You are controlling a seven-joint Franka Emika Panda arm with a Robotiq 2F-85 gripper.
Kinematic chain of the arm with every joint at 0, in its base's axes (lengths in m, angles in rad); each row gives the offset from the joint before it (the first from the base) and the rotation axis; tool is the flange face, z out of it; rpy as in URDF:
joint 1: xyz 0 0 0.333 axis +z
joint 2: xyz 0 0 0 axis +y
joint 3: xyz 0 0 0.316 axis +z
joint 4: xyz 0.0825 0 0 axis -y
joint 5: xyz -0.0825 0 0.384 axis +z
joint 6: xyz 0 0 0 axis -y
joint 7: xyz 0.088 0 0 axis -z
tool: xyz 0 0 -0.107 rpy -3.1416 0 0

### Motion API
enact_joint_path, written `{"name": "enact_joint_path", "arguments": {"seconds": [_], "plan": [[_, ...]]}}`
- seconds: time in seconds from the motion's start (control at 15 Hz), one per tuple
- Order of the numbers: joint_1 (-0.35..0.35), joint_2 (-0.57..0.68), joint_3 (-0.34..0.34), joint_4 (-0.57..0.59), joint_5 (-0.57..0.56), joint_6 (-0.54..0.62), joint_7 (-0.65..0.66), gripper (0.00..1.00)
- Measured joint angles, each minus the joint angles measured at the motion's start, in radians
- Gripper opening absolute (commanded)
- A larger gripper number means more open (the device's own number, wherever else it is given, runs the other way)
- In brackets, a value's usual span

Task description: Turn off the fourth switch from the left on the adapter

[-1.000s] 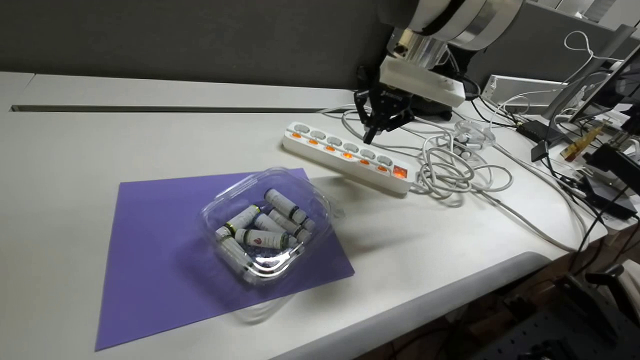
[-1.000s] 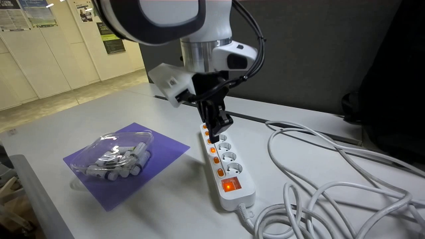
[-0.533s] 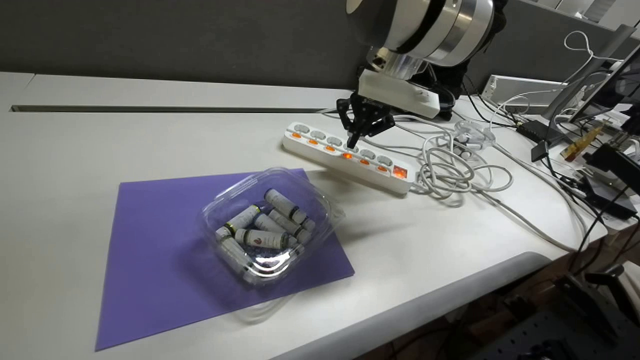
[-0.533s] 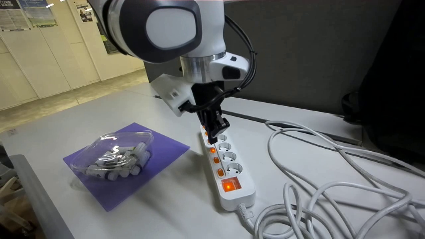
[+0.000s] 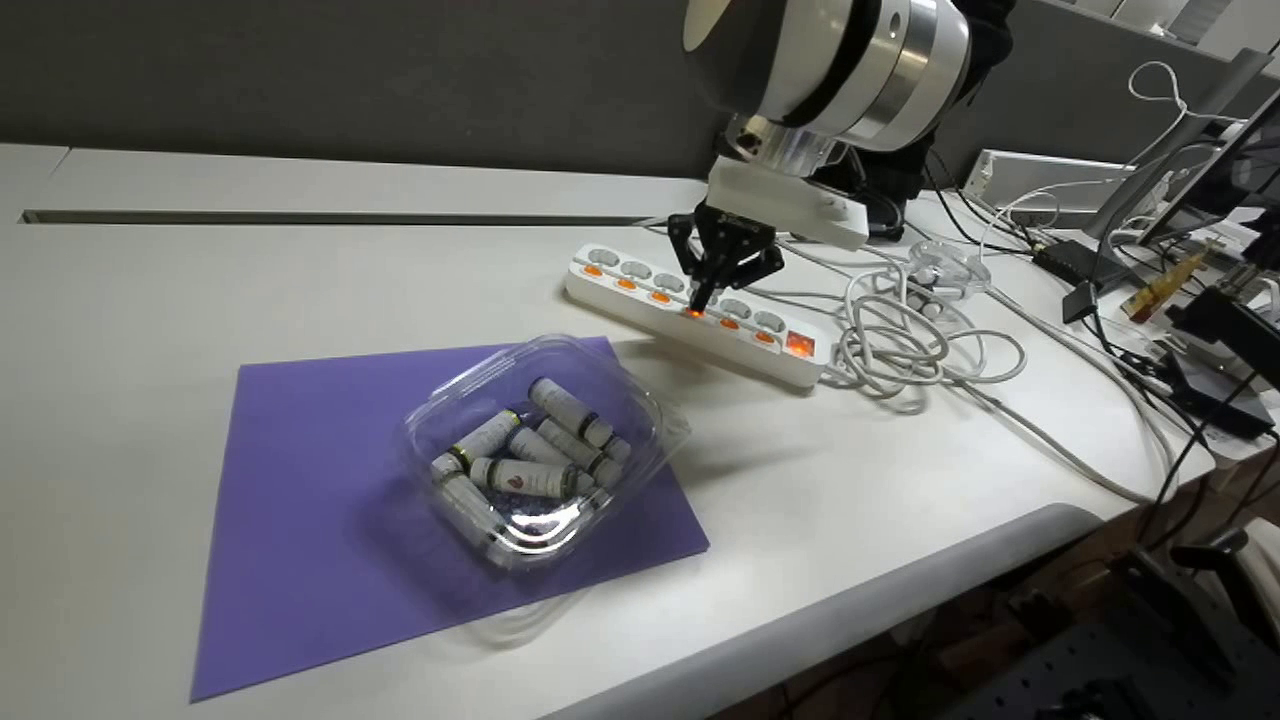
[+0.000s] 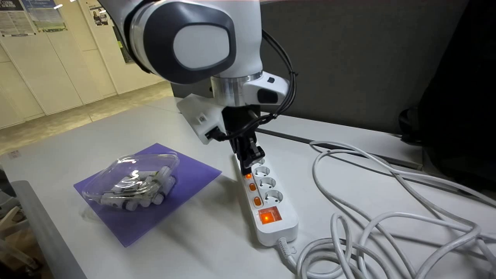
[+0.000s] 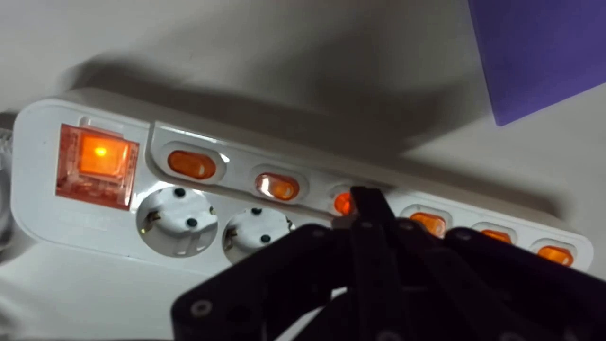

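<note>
The adapter (image 5: 640, 312) is a long white power strip lying on the table, also in an exterior view (image 6: 276, 231) and the wrist view (image 7: 40, 189). Its fourth switch (image 7: 342, 203) glows bright orange-red and is partly covered by my fingertips in the wrist view. A sliver of the fourth switch also shows in both exterior views (image 5: 694, 314) (image 6: 248, 176). My gripper (image 7: 370, 196) is shut with nothing between its fingers. In both exterior views the gripper (image 5: 698, 306) (image 6: 246, 173) points down with its tips at the fourth switch; I cannot tell whether they touch it.
A lit main switch (image 6: 270, 215) sits at the cable end of the strip. White cables (image 5: 905, 345) lie coiled beyond that end. A clear plastic tray (image 5: 440, 395) of small vials stands on a purple sheet (image 5: 290, 560). A dark partition (image 5: 400, 80) stands behind the table.
My shut gripper has lowered to the fourth switch, now covering part of it. The strip and tray have not moved.
</note>
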Motion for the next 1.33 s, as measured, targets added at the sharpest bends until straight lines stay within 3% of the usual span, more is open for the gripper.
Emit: {"name": "enact_joint_path", "arguments": {"seconds": [0.6, 1.0, 1.33], "plan": [[-0.014, 0.006, 0.006, 0.008, 0.046, -0.034, 0.014, 0.00], [-0.135, 0.019, 0.078, 0.036, 0.221, -0.134, -0.046, 0.00], [-0.191, 0.036, 0.085, 0.065, 0.321, -0.218, -0.063, 0.00]]}}
